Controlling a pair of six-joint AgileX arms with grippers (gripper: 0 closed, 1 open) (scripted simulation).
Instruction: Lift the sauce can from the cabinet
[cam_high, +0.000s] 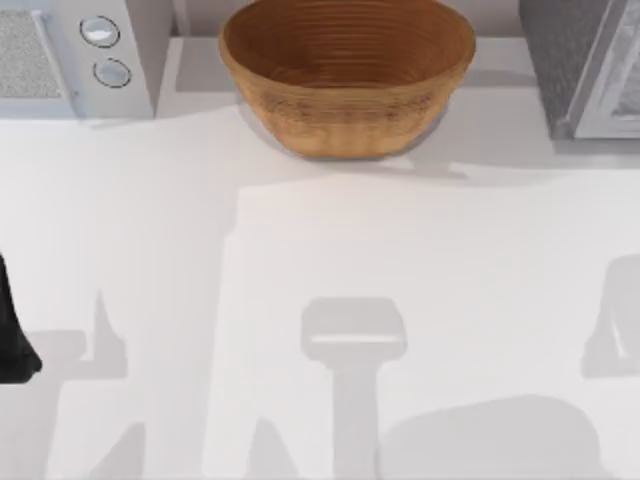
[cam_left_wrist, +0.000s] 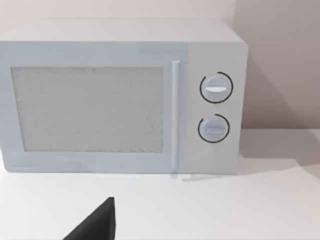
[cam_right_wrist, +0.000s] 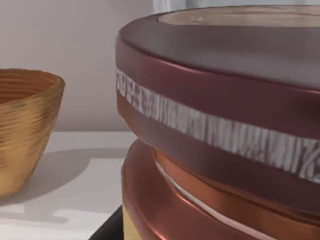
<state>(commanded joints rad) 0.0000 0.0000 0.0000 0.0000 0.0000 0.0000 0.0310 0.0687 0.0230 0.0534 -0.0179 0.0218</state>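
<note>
The small cylindrical maroon-banded sauce can is sitting right against the right wrist camera, well to the right of the woven brown basket bowl on the white desk. It looks rigid, light and smooth, so squeezing mid-body seems best; whether the right gripper is holding it, I cannot tell.

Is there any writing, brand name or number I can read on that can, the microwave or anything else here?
None can be read.
sauce can: a pale band carries marks like print, too blurred to read.
microwave: two dials, no legible numbers or words.
basket: plain weave, no label.
</note>
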